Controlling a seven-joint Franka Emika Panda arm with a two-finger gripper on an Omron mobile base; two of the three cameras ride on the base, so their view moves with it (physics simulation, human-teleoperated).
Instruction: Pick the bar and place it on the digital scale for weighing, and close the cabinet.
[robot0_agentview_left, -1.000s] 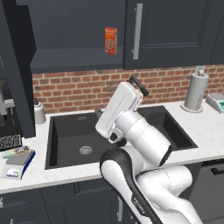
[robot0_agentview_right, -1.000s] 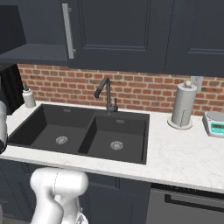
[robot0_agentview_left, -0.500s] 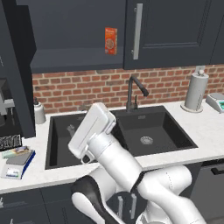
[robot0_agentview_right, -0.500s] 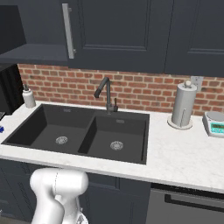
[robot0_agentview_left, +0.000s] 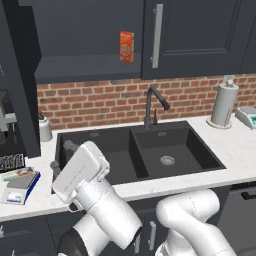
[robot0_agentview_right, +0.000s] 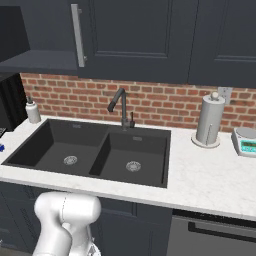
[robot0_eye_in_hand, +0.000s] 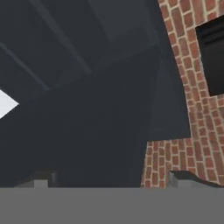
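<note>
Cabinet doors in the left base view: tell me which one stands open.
The left door, swung outward beside the shelf holding the orange box; the door with the silver handle is shut.

Arm (robot0_agentview_left: 105, 200): glossy white rounded segments, dark grey joint band; boxy white wrist; small dark finger tips.

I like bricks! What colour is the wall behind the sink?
The brick wall is reddish-brown with pale lines, clearest in the right base view.

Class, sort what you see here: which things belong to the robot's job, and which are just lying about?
Belong to the job: bar, digital scale, cabinet.
Just lying about: orange box, faucet, paper towel roll, soap bottle, sink.
</note>
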